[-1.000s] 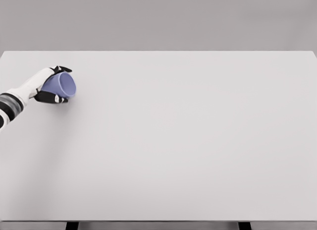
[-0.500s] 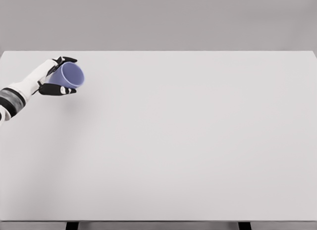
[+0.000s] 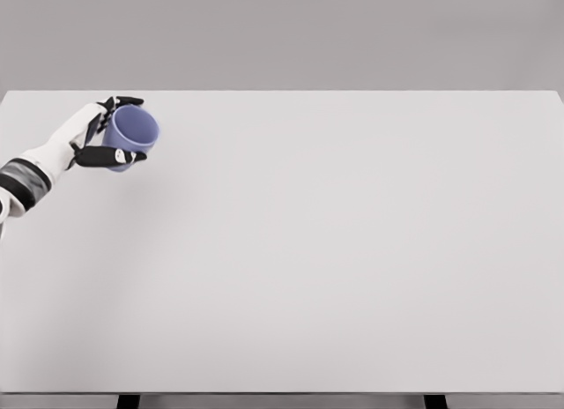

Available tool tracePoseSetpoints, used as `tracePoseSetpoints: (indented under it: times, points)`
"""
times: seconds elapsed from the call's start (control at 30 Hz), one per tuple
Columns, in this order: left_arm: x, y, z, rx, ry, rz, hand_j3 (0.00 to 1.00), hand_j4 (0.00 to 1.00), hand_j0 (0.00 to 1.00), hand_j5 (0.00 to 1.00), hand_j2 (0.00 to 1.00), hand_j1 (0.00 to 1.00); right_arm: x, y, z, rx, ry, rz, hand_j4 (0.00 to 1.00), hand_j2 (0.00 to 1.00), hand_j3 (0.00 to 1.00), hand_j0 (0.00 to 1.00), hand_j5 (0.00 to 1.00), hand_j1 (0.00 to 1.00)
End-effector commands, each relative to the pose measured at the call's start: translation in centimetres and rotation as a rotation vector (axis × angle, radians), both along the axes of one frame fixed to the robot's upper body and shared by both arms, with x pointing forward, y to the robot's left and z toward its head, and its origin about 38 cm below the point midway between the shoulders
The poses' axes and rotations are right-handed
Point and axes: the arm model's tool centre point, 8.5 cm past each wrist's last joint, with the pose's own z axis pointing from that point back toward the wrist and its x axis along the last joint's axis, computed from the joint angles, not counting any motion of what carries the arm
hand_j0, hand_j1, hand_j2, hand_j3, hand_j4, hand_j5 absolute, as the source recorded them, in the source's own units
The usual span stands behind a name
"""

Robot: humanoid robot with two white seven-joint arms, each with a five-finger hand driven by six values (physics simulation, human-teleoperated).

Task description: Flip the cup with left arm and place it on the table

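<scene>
The cup (image 3: 134,130) is a small blue-violet one, held over the far left part of the desk (image 3: 335,250), close to the desk's back edge. It is tilted, neither upright nor lying flat: its open mouth faces up and toward the right, so the round rim and some of the darker inside wall show in the head view. Its lower end shows below the dark thumb.

The left hand (image 3: 104,136) is wrapped around the cup from the left. Dark fingers (image 3: 123,101) curl over the top of the cup near its rim, and another dark digit runs across its lower part, so the cup is pinched between them. The white back of the hand lies just to the left of the cup, and the white forearm with a dark band at the wrist slopes down to the picture's left edge.

A faint shadow lies on the desk just below and to the right of the cup. The cup is held up off the surface. The desk is a plain pale grey slab filling most of the view, with a grey wall behind it.
</scene>
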Motion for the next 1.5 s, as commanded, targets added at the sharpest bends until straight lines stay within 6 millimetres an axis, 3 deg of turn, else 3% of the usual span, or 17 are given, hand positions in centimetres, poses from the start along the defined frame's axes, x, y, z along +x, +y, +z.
tracePoseSetpoints:
  times: [0.0,0.83,0.9,0.97,1.47]
  points:
    - [0.1,0.1,0.5,-0.030,-0.012,0.004,0.83,0.83,0.83,0.83,0.83,0.83,0.0,0.0,0.0,0.000,0.000,0.000,1.00,1.00,1.00,1.00,1.00,1.00]
    - [-0.7,-0.3,-1.6,-0.177,0.013,0.050,0.84,0.84,0.84,0.84,0.84,0.84,0.0,0.0,0.0,0.000,0.000,0.000,1.00,1.00,1.00,1.00,1.00,1.00]
    - [-0.9,-0.2,-2.0,-0.179,0.021,0.055,0.86,0.86,0.86,0.86,0.86,0.86,0.0,0.0,0.0,0.000,0.000,0.000,1.00,1.00,1.00,1.00,1.00,1.00]
    - [-1.0,-0.1,-2.2,-0.178,0.026,0.059,0.99,0.99,0.99,0.99,0.99,0.99,0.0,0.0,0.0,0.000,0.000,0.000,1.00,1.00,1.00,1.00,1.00,1.00]
    - [-1.2,-0.2,-2.2,-0.169,0.011,0.050,1.00,1.00,1.00,1.00,1.00,1.00,0.0,0.0,0.0,0.000,0.000,0.000,1.00,1.00,1.00,1.00,1.00,1.00]
